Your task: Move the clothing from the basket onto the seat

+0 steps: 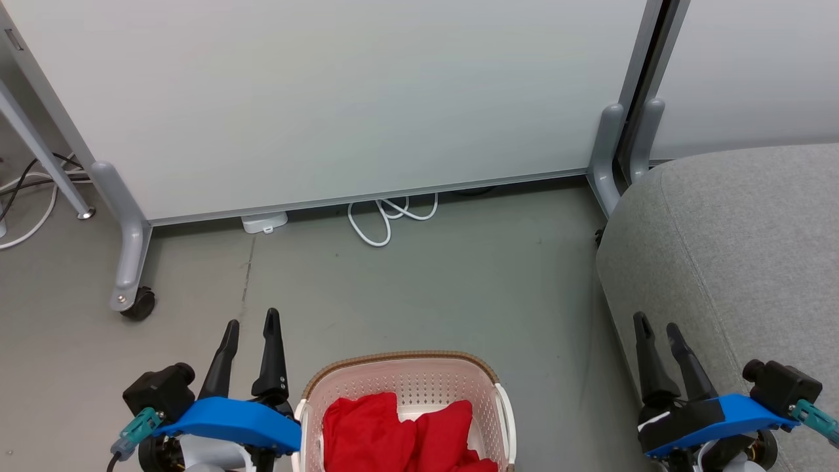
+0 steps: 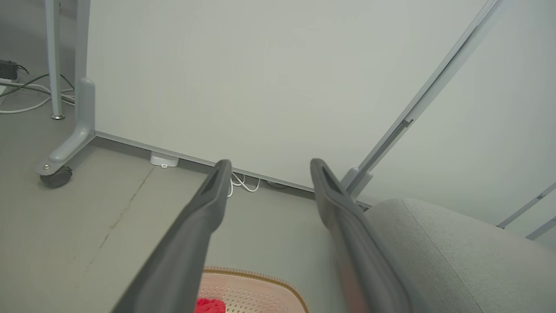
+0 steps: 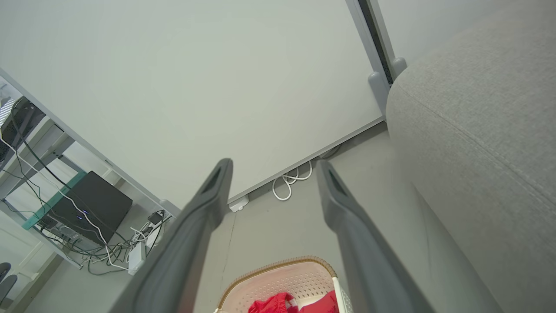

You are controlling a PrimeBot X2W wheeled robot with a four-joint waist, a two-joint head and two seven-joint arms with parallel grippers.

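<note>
Clearly the first pick is pending: left end effector point(image 1: 252, 321) and right end effector point(image 1: 655, 323) gape wide, empty. All clothing point(image 1: 393, 432) lies in the basket point(image 1: 400, 357) at six o'clock, seat point(image 1: 741, 249) at three; next, descend and grasp.

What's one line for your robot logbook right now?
stage: not started | clothing: in basket | seat: right of basket | left gripper: open, empty | right gripper: open, empty

Bright, even light, soft shadows; wrist views blur nearby fingers point(image 2: 195, 234).
</note>
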